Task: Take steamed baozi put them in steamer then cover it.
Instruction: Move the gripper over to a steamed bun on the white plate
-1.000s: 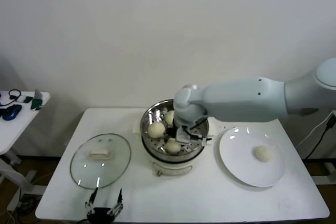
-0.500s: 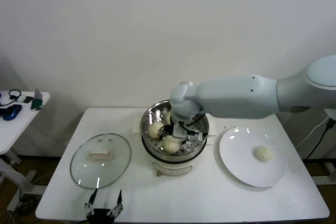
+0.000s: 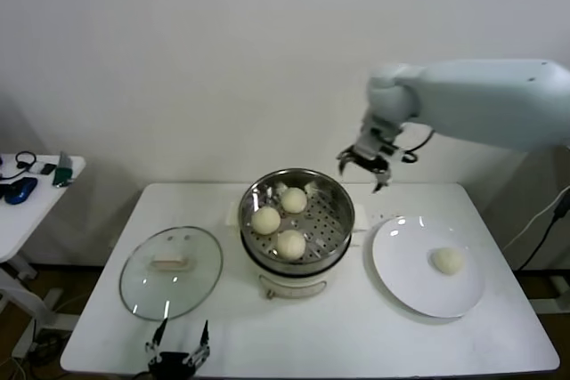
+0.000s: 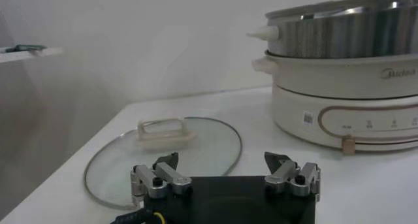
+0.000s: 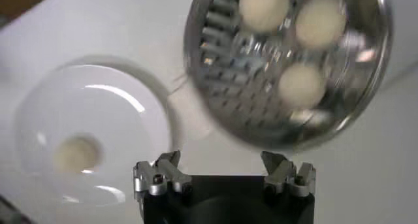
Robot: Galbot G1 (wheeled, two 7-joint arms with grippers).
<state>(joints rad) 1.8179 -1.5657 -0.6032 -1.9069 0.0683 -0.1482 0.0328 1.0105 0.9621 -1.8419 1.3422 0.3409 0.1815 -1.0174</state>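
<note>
Three off-white baozi [image 3: 291, 244] lie on the perforated tray of the shiny steamer [image 3: 340, 230] at the table's middle; the right wrist view looks down on them [image 5: 299, 86]. A fourth baozi [image 3: 447, 260] rests on the white plate [image 3: 401, 264] to the right, also seen as the baozi [image 5: 76, 153] in that wrist view. My right gripper [image 3: 365, 165] hangs open and empty, high above the gap between steamer and plate. The glass cover [image 3: 171, 271] with its cream handle lies flat at the left. My left gripper [image 3: 178, 344] waits open at the table's front edge, close to the cover [image 4: 163, 150].
A small side table [image 3: 36, 186] with dark items stands at the far left. The steamer's cream base [image 4: 339, 108] rises to one side of the left gripper. Bare white tabletop [image 3: 356, 335] lies in front of the steamer and plate.
My right gripper opened and left a baozi in the steamer, then rose up and moved right, out of the pot. The left arm has not moved.
</note>
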